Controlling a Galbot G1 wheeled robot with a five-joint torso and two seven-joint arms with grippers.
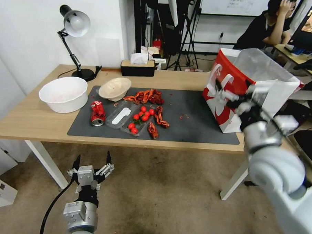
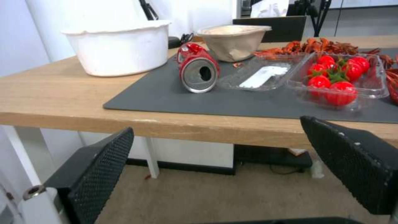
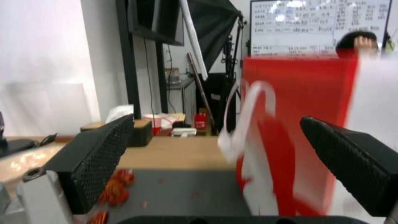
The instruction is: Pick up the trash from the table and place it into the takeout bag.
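**Right arm at the takeout bag, left arm low before the bench**

The right gripper is raised at the red side of the takeout bag, which stands upright at the right end of the dark grey mat on the bench. Its jaws are spread, with nothing between them. In the right wrist view the bag's red side and white loop handle sit just ahead of the fingers, apart from them.

The left gripper is held in front of the front edge of the bench, at about table-top height, jaws spread and empty.

The trash lies on the left half of the mat. A crushed red can lies on its side, its open end toward the front edge. Just beside it is a clear plastic tray with a white utensil in one half and cherry tomatoes in the other. Behind them a beige bowl sits tilted at the mat's far edge, and red crayfish shells are scattered near the tray. A white tub stands on the bare wood left of the mat.
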